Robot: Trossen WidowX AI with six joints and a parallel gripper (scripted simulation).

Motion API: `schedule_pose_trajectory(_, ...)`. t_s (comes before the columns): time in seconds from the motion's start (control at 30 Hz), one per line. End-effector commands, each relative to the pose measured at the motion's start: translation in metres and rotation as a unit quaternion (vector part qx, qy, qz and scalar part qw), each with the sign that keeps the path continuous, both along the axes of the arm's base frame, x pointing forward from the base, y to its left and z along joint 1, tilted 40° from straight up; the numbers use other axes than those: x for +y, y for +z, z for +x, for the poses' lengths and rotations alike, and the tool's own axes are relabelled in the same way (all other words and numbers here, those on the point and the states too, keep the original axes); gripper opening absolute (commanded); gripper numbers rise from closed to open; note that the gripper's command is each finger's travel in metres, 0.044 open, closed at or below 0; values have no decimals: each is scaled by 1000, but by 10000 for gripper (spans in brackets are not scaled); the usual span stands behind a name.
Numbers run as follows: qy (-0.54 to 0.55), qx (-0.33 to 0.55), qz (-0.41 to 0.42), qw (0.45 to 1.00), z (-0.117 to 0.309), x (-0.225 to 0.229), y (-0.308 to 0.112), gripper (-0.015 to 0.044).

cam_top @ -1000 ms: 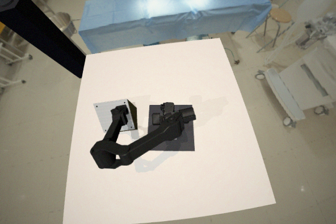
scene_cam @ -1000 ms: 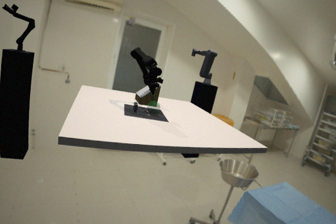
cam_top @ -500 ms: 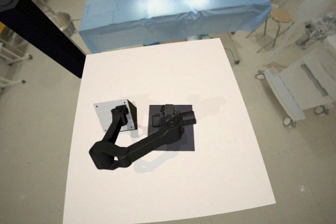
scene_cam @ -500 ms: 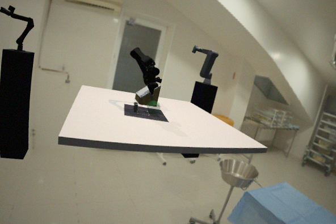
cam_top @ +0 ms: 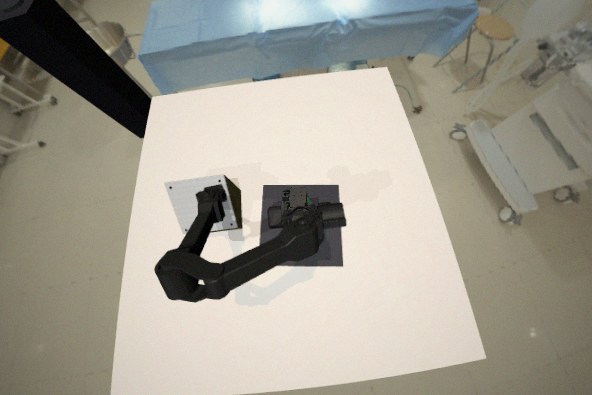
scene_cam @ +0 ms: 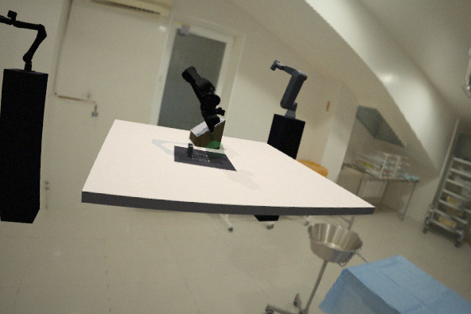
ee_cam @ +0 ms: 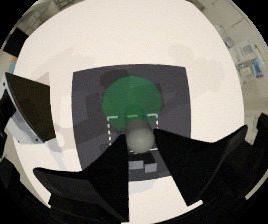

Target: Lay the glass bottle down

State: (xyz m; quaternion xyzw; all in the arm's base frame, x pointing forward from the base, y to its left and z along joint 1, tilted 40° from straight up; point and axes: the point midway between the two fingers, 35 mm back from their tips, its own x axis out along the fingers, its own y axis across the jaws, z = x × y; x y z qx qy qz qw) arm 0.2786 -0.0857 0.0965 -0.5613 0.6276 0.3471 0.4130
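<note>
The green glass bottle point(ee_cam: 131, 97) point(scene_cam: 214, 147) is roughly upright above or on the dark mat point(ee_cam: 180, 100) point(scene_cam: 227, 165) point(cam_top: 331, 255); whether it leans slightly or its base touches, I cannot tell. My gripper point(ee_cam: 139, 136) is shut on the bottle's grey-capped neck, with one black finger on each side. In the top view my hand hides nearly all of the bottle. The grey U-shaped rest point(ee_cam: 136, 164) point(scene_cam: 190, 150) stands on the mat, below the cap in the wrist view. The dashed outline point(ee_cam: 109, 133) lies between the rest and the bottle's body, which overlaps its far edge in the wrist view.
A box with a pale, bolted top point(cam_top: 182, 201) and dark sides stands left of the mat, under my arm's base; it also shows in the wrist view point(ee_cam: 32, 107). The white table point(cam_top: 400, 301) point(scene_cam: 139, 176) surrounds the mat. Black pedestals with other arms stand beyond the table.
</note>
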Motion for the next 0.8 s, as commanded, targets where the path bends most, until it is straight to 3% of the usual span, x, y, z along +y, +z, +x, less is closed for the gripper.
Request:
schedule_pose_trajectory(0.0,-2,0,-5,1000,-3,-8,5,100)
schedule_pose_trajectory(0.77,8,-1,20,1000,-6,-20,12,100)
